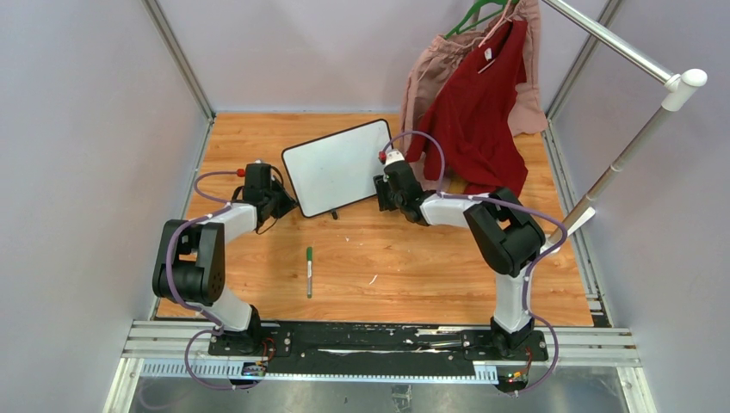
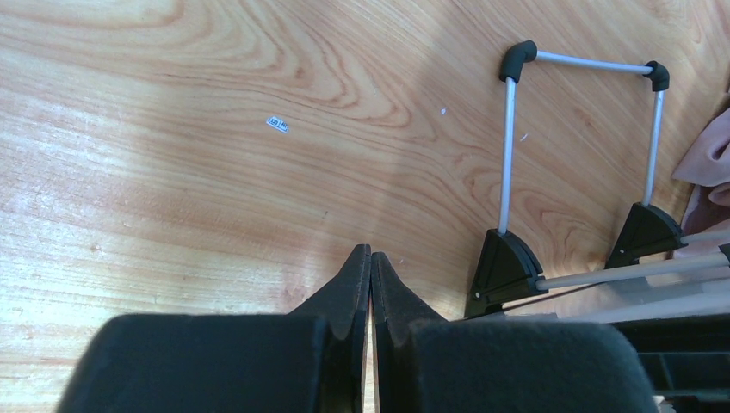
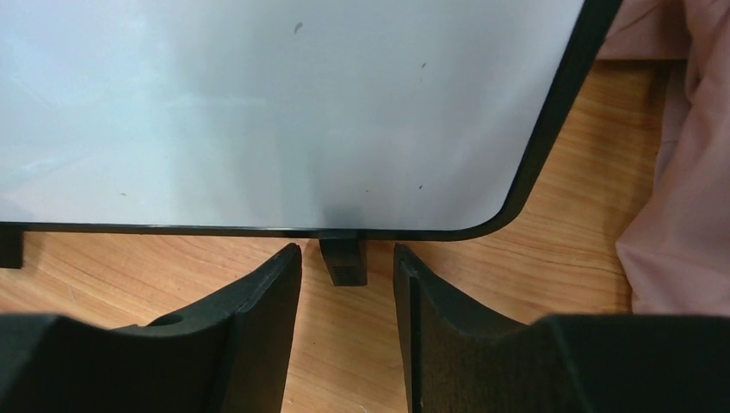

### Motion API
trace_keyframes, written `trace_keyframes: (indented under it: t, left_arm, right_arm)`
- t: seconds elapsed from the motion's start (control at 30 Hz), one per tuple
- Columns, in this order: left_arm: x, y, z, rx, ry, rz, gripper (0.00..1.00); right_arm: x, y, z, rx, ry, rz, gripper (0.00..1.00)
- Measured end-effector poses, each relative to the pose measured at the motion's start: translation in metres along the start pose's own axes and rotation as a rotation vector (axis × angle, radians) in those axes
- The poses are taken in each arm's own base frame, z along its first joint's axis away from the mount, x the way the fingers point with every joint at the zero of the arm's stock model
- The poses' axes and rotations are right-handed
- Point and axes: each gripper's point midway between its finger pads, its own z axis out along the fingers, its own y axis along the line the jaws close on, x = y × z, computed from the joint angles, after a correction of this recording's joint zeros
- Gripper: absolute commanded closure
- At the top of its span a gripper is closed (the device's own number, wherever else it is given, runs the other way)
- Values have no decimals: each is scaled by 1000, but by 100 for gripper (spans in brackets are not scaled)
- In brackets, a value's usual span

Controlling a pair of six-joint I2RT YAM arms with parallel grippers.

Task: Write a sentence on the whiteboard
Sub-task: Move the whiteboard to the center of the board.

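The whiteboard (image 1: 338,166) lies tilted on the wooden table and its white surface is blank. No green sentence shows on it. My left gripper (image 1: 288,205) is at the board's near-left corner. In the left wrist view the left gripper (image 2: 370,251) is shut and empty over bare wood, with the board's edge in view at the lower right. My right gripper (image 1: 380,188) is at the board's right edge. In the right wrist view the right gripper (image 3: 346,249) is open, and its fingertips stand either side of a small black foot (image 3: 343,262) under the board's frame (image 3: 551,129). A green marker (image 1: 309,271) lies on the table in front of the board.
A red garment (image 1: 478,112) and a pink garment (image 1: 428,77) hang from a clothes rack (image 1: 637,138) at the back right, close to the right arm. The whiteboard's stand shows in the left wrist view. Pink cloth (image 3: 680,172) lies right of the board.
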Motion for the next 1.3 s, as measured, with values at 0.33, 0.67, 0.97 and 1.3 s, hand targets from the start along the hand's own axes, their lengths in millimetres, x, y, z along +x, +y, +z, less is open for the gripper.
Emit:
trace_keyframes:
  t: [0.33, 0.67, 0.97, 1.3]
  left_arm:
    - [1, -1, 0, 3, 3, 1, 95]
    - [6, 1, 4, 7, 28, -1, 95]
    - [7, 1, 4, 0, 23, 2, 95]
    - [-36, 1, -25, -47, -145, -30, 91]
  right_arm:
    - [0, 2, 6, -15, 18, -25, 74]
    - [0, 2, 6, -25, 19, -49, 94]
    - [0, 3, 6, -29, 20, -52, 98]
    - [1, 1, 6, -30, 13, -75, 100]
